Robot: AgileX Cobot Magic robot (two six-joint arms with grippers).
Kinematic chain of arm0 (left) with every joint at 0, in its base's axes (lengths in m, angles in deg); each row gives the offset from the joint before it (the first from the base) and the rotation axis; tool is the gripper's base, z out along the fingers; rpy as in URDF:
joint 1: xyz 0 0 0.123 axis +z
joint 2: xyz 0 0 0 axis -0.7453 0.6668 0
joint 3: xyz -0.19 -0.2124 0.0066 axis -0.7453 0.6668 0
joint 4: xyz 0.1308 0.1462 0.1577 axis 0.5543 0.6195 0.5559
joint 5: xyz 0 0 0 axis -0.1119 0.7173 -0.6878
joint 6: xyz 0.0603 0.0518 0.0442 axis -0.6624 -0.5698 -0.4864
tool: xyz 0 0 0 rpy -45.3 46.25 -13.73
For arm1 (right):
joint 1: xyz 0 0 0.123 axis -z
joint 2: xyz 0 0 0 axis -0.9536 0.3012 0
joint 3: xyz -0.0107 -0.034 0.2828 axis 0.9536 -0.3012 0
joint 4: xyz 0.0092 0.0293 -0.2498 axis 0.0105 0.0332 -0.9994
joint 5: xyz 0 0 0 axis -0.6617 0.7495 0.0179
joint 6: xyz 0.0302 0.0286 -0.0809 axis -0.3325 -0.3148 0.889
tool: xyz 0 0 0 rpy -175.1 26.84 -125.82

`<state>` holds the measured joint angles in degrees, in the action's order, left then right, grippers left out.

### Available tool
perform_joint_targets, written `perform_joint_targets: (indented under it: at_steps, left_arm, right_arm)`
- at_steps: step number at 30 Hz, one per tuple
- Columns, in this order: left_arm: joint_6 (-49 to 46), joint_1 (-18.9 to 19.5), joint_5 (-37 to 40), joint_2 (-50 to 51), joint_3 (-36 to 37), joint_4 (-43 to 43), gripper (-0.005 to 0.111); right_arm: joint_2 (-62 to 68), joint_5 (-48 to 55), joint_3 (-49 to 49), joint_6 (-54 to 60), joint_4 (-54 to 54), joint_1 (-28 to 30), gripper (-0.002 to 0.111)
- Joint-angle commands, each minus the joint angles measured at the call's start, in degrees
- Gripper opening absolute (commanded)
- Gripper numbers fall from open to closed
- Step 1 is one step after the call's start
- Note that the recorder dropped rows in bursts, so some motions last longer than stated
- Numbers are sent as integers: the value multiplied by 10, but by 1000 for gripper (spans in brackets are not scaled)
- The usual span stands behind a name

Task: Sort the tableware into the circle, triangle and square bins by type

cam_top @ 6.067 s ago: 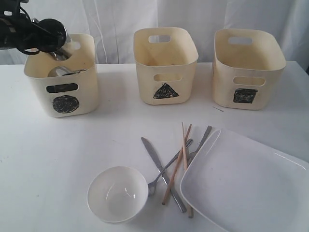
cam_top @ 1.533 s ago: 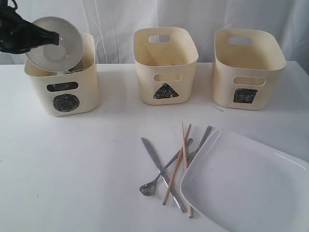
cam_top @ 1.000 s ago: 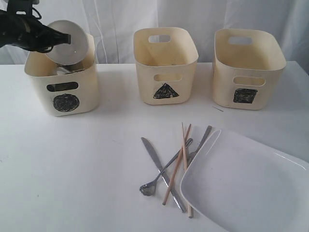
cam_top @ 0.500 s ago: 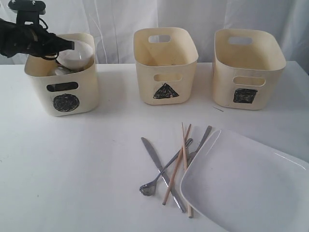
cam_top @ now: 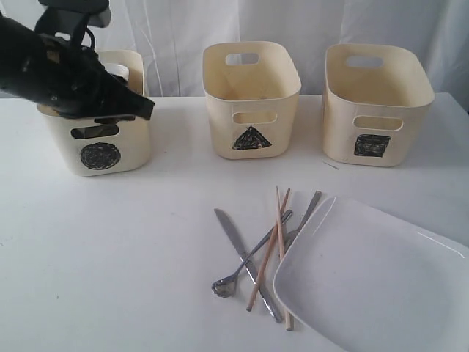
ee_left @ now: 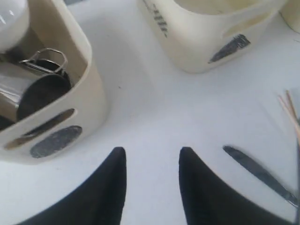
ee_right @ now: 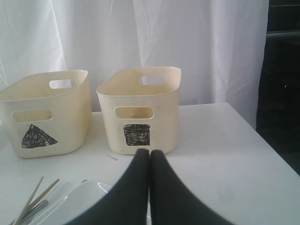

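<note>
My left gripper has its jaws apart with nothing between them and hangs just in front of the circle bin. Inside that bin lie the white bowl and a steel mug. My right gripper is pressed closed and empty. Right of the circle bin stands the triangle bin, and beyond it the square bin. In front of the circle bin and to its right, the knife and chopsticks lie crossed against the plate.

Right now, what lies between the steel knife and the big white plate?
In the exterior view, wooden chopsticks and a steel utensil handle cross between knife and plate.
</note>
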<state>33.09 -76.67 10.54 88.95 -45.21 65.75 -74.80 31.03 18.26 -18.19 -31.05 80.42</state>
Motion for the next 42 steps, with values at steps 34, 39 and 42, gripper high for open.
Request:
perform_joint_targets:
  at_steps: [34, 39, 42]
  left_arm:
    - [27, -83, -48, -538, 481, -23, 43]
    - [27, -83, -63, -538, 481, -23, 43]
    - [26, -83, -67, -538, 481, -20, 43]
  right_arm:
    - [-2, -8, -3, 1, 0, -1, 0]
    - [-2, -8, -3, 1, 0, -1, 0]
    - [-2, -8, -3, 1, 0, -1, 0]
